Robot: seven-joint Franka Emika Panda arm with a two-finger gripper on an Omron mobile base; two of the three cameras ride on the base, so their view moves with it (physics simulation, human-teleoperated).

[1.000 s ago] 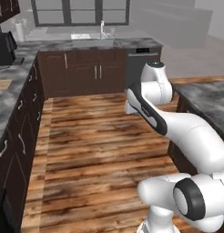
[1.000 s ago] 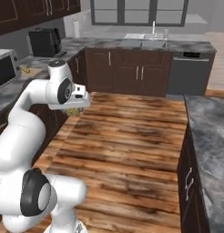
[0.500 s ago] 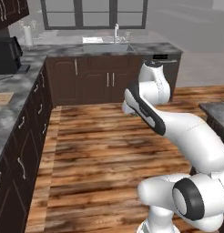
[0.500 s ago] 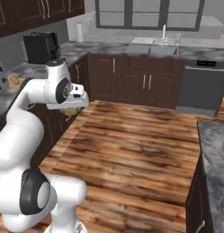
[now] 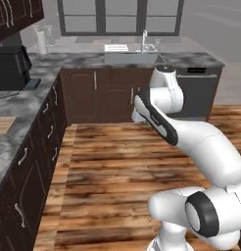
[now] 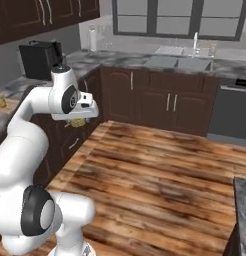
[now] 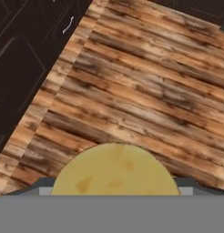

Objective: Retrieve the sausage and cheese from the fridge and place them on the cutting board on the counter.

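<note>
My gripper point(image 6: 78, 120) hangs over the wooden floor, shut on the cheese point(image 6: 77, 122), a rounded yellow chunk. In the hand view the cheese point(image 7: 114, 170) bulges up between the two fingertips of the gripper point(image 7: 114, 187), with floor planks beyond it. The light tan cutting board point(image 5: 2, 124) lies on the grey mottled counter point(image 5: 24, 100) at the far left edge of the left base view. The sausage is partly in view on the cutting board; the fridge is out of view.
A black coffee machine point(image 5: 10, 68) stands on the left counter, with a paper towel roll point(image 5: 41, 43) behind it. The sink point(image 5: 132, 58) and a dishwasher point(image 5: 204, 93) line the far wall. Dark cabinets point(image 6: 160, 102) edge the wooden floor point(image 6: 160, 175).
The whole scene has slid to the right in both base views, so the camera has moved with the base. The arm keeps its pose and the cheese stays in the gripper.
</note>
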